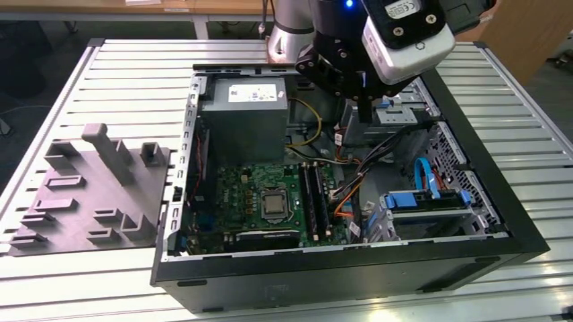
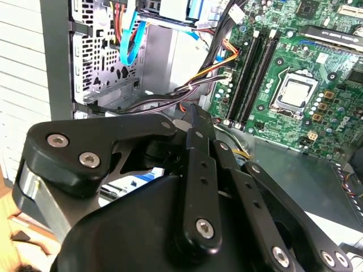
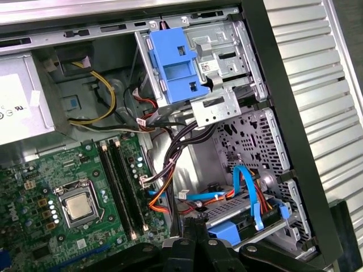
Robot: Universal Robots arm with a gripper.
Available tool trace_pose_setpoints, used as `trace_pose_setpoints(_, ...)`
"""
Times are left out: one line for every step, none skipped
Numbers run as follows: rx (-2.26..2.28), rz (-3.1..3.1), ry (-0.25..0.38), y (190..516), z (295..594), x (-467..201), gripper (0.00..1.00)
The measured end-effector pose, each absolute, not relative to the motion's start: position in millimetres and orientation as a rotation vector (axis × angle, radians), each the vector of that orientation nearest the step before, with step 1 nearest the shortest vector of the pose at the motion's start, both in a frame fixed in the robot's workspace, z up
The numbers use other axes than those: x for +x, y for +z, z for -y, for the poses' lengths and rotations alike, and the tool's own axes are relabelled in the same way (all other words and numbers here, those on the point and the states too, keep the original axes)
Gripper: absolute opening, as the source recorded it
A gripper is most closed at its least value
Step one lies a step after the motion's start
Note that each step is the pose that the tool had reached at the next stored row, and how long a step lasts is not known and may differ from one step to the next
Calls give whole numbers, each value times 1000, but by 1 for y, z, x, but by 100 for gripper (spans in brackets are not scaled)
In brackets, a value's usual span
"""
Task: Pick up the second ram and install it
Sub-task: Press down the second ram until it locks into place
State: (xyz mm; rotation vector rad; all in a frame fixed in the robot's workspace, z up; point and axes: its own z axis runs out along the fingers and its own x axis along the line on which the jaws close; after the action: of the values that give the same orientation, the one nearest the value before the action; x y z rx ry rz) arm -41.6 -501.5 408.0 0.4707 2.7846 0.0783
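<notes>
- Gripper [image 2: 195, 113], jaws drawn together, hangs above the open case [image 1: 358, 275].
- RAM slots [image 3: 119, 190] lie beside the CPU [image 3: 79, 205] on the motherboard [image 1: 241, 194].
- Grey fixture [image 1: 90, 194] rests outside the case.

Case [image 1: 358, 268] is matt black outside, bare dull sheet metal inside. Table [image 1: 117, 87] under it looks like ribbed brushed aluminium. Board [image 1: 259, 194] inside the case is glossy green, caddy [image 3: 176, 68] smooth blue plastic. Tray [image 1: 90, 194] beside the case: matt grey plastic. Gripper [image 2: 195, 116] matt black, shiny screws.
</notes>
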Motion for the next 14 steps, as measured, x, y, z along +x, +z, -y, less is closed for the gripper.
trace_pose_setpoints(471, -2785, 78, 408, 501, -42, 10)
trace_pose_setpoints(471, -2785, 78, 408, 501, -42, 10)
trace_pose_setpoints(471, -2785, 78, 408, 501, -42, 10)
trace_pose_setpoints(471, -2785, 78, 408, 501, -42, 10)
trace_pose_setpoints(471, -2785, 78, 408, 501, -42, 10)
trace_pose_setpoints(471, -2786, 78, 408, 501, -42, 10)
trace_pose_setpoints(471, -2786, 78, 408, 501, -42, 10)
trace_pose_setpoints(471, -2786, 78, 408, 501, -42, 10)
trace_pose_setpoints(471, -2786, 78, 408, 501, -42, 10)
trace_pose_setpoints(471, -2786, 78, 408, 501, -42, 10)
trace_pose_setpoints(471, -2791, 77, 408, 501, -41, 10)
trace_pose_setpoints(474, -2806, 74, 407, 501, -41, 10)
trace_pose_setpoints(476, -2817, 71, 407, 501, -42, 10)
trace_pose_setpoints(477, -2820, 70, 407, 501, -42, 10)
